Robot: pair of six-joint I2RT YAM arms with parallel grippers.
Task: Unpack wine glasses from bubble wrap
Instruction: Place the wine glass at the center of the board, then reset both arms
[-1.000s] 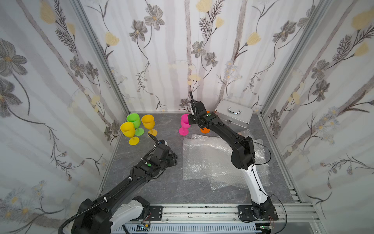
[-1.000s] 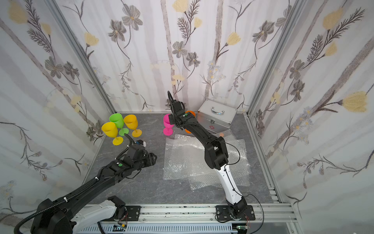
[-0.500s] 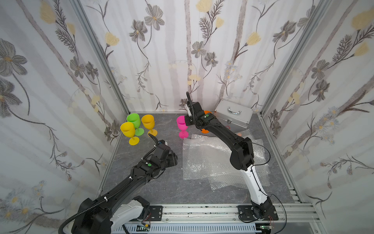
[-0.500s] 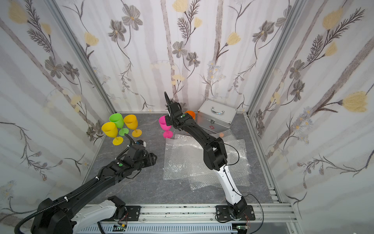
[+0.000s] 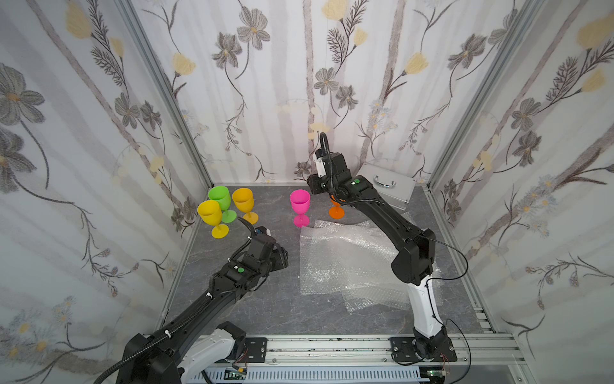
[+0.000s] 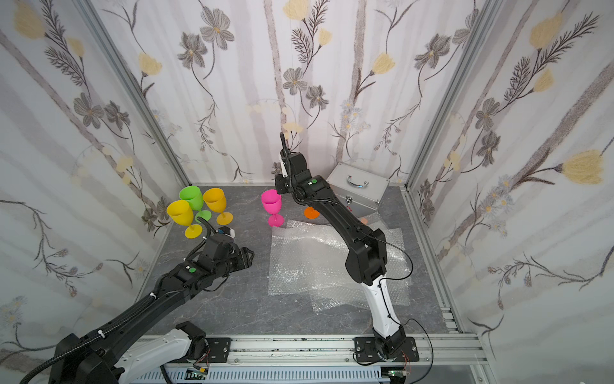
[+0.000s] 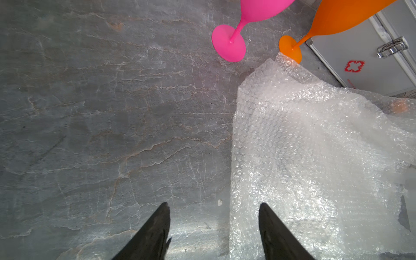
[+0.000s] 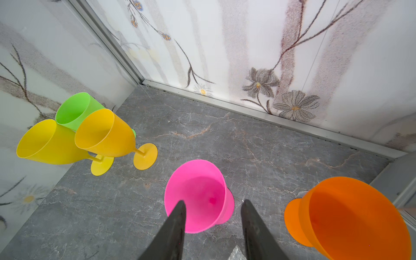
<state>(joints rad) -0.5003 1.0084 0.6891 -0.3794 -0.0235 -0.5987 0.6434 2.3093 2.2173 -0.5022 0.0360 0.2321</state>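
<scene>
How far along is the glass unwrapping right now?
Nearly finished, it seems. Done: the green glass, yellow glass, amber glass, pink glass and orange glass stand upright and bare; the bubble wrap lies spread flat. In hand: nothing, the right hand is part open, raised clear above the pink glass, the left hand open above the wrap's edge. Left: no wrapped glass shows, so probably only backing away.
</scene>
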